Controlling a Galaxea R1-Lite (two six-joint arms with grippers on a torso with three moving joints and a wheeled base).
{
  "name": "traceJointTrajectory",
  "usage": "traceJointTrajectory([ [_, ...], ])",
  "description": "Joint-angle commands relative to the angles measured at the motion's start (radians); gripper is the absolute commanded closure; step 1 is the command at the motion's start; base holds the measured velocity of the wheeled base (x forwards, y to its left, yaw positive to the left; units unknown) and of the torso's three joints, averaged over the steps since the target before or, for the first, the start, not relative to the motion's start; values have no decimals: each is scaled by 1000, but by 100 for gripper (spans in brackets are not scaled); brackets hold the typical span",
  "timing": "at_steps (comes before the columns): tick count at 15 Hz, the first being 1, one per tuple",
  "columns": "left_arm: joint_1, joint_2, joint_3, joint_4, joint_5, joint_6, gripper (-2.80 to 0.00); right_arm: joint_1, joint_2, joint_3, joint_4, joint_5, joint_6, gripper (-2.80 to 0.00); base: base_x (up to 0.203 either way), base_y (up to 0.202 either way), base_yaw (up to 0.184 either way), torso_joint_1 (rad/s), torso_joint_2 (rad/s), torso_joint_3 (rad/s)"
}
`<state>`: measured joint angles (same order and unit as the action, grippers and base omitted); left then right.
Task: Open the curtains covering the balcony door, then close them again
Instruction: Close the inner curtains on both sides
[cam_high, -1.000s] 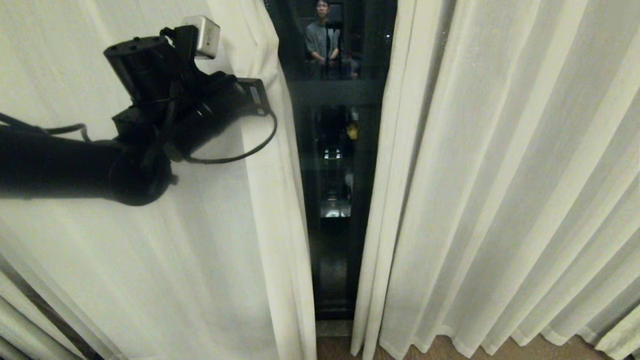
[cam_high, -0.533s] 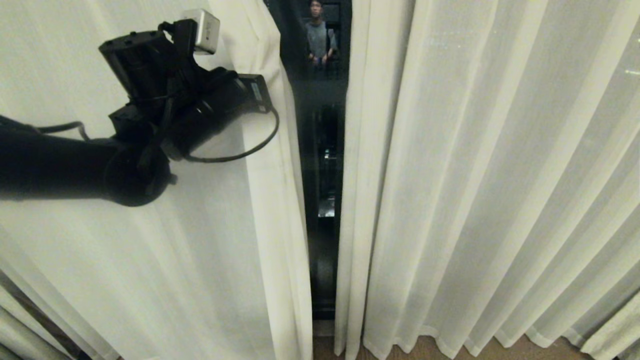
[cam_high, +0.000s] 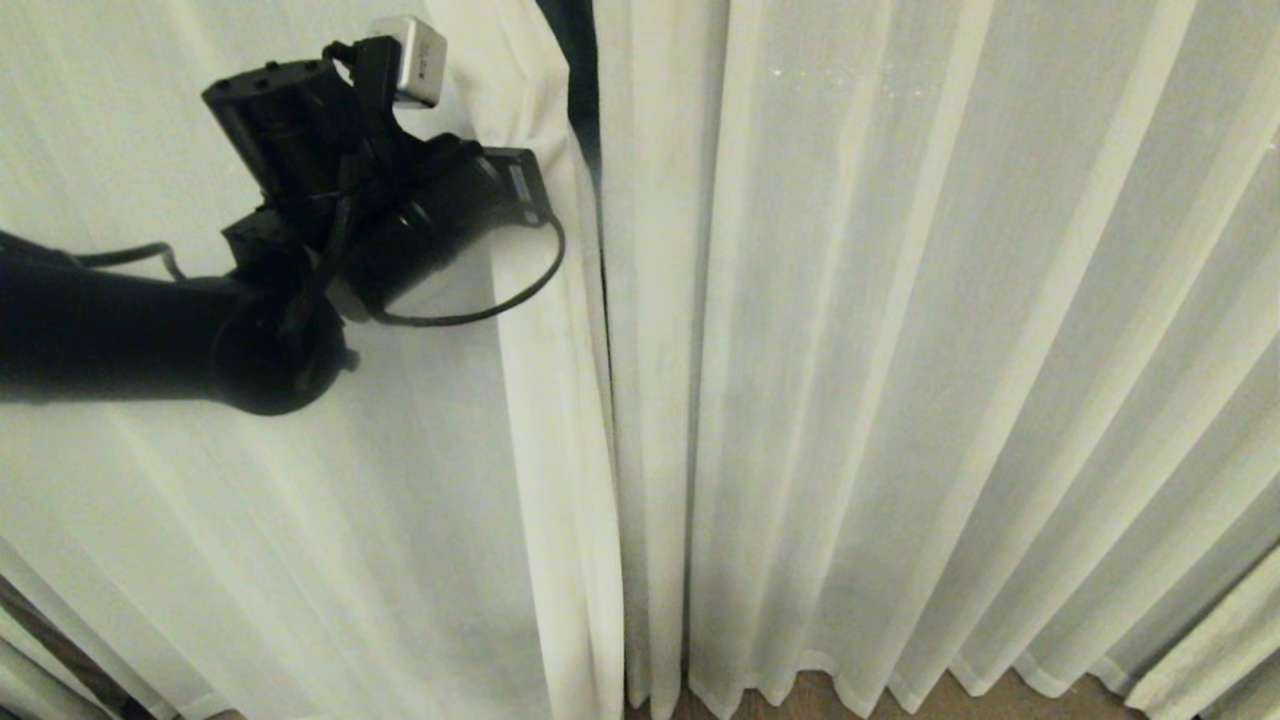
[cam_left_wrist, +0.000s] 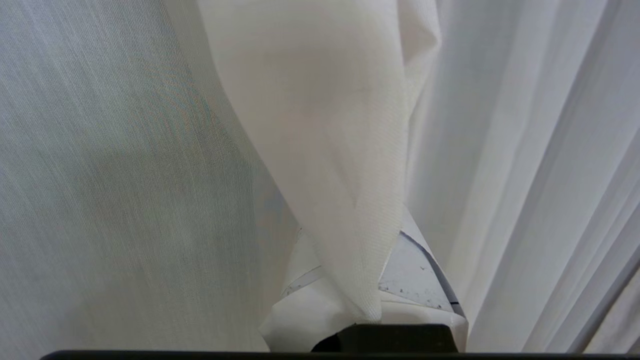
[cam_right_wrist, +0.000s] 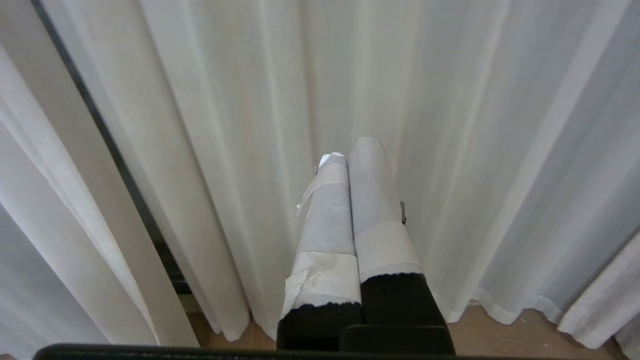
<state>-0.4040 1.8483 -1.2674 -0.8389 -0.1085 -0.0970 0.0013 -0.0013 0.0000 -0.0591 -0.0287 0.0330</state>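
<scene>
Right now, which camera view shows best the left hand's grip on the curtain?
The left wrist view: a fold of the left curtain panel runs down between the left hand's fingers, pinched there. The head view shows only the wrist from behind, the left hand hidden by fabric. The right wrist view shows only its own shut hand.

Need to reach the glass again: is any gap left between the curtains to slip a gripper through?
Barely. Only a dark sliver shows between the left curtain and right curtain, beside the left gripper pinching the left edge. Lower down the panels meet.
</scene>
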Motion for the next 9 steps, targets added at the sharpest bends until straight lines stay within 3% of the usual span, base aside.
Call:
traceJointTrajectory([
  [1,-1,3,0,-5,0,-1,0,0,1,0,-1,0,1,0,0,-184,3,3,1,3],
  [9,-14,3,0,-5,1,-1,0,0,1,0,-1,0,1,0,0,-185,2,2,2,2],
])
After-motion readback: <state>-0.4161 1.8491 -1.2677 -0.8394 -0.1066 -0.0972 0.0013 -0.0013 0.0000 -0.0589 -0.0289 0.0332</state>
